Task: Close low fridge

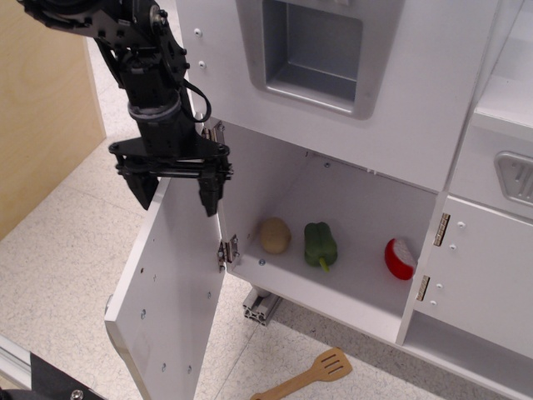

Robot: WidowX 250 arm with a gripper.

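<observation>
The low fridge (350,208) is a white compartment with its tall flat white door (171,292) swung wide open to the left on two metal hinges (226,250). Its handle is hidden on the far side. My black gripper (176,194) is open and points down. Its fingers straddle the door's top edge, one finger (208,193) on the inner side, the other (143,190) on the outer side. It holds nothing. Inside the fridge lie a tan potato (274,236), a green pepper (321,245) and a red and white piece of food (400,258).
A white panel with a grey recessed dispenser (312,50) sits above the fridge. A smaller white cabinet door (479,275) with brass hinges is at the right. A wooden spatula (306,375) lies on the floor. A plywood board (42,100) stands at the left.
</observation>
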